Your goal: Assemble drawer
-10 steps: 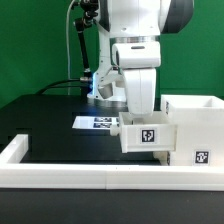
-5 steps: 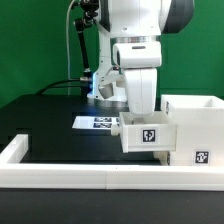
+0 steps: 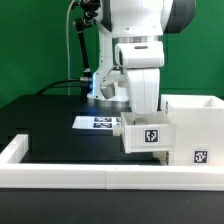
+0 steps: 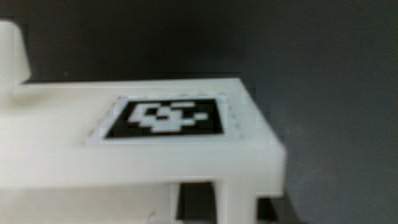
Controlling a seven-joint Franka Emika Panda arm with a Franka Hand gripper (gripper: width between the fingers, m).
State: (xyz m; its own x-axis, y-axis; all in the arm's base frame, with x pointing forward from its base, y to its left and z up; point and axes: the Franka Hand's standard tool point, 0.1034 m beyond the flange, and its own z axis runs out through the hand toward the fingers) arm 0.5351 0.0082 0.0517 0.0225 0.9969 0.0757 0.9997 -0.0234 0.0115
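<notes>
**Tray at the mouth of the housing, arm barely creeping**

Hardly anything has shifted over the last second: the arm and the tray have edged a touch toward the exterior view's right, nothing more. Starting at the gripper (image 3: 142, 118) — its fingertips are hidden behind the tray (image 3: 148, 134), so whether they clamp it or stand apart, I cannot tell. In the wrist view a tagged white surface (image 4: 169, 118) takes up the lower left of the picture, close under the camera. Outward from there, the tray sits tight against the housing (image 3: 192, 125), on the side toward the exterior view's left, tag facing the camera. Behind, the marker board (image 3: 98, 122) lies flat on the black table (image 3: 50, 125), and the white border wall (image 3: 60, 178) runs along the front. My read: this tray is only partly in, and a second tray is pushed in below it, only its knob in sight.
</notes>
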